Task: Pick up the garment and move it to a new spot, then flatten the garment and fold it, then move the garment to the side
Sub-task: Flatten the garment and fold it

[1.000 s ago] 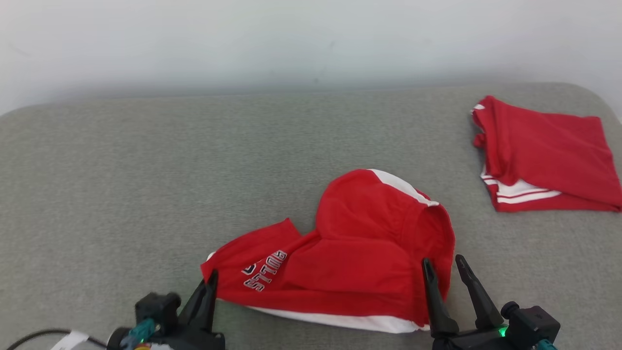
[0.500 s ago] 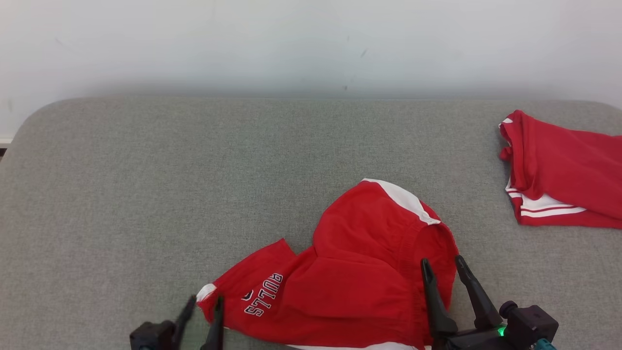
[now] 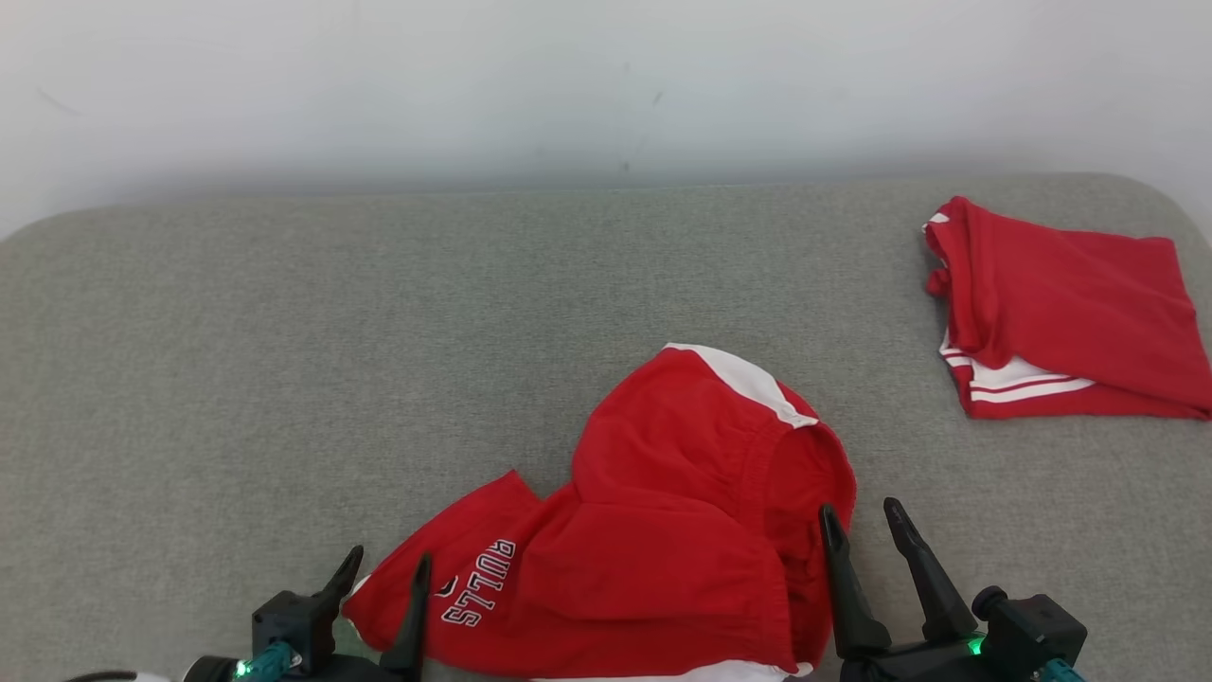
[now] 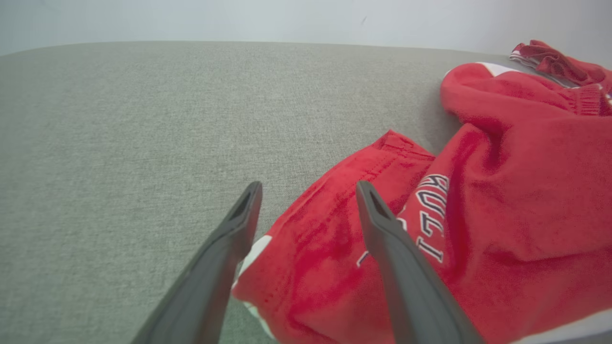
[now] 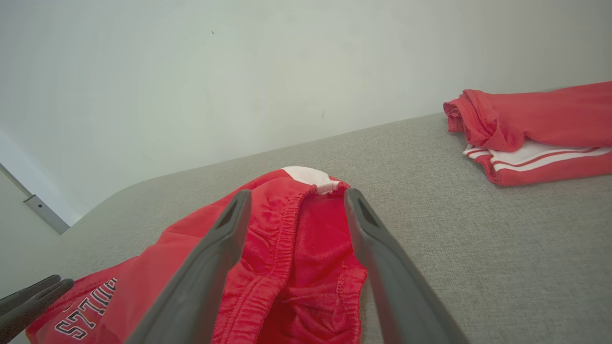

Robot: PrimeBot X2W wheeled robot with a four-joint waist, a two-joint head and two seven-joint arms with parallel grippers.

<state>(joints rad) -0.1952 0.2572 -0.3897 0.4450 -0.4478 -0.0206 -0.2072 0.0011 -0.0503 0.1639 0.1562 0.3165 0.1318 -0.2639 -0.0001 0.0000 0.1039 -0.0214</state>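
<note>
Left hand (image 3: 390, 555), a second ago clenched on the red shorts (image 3: 663, 530), now spread wide; right hand (image 3: 859, 509) unchanged, open.

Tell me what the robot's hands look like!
The left gripper and right gripper each have two long, dark, pointed fingers on a blocky black base. Teal cable plugs stick out at the sides, and a small green light glows on the right one.
</note>
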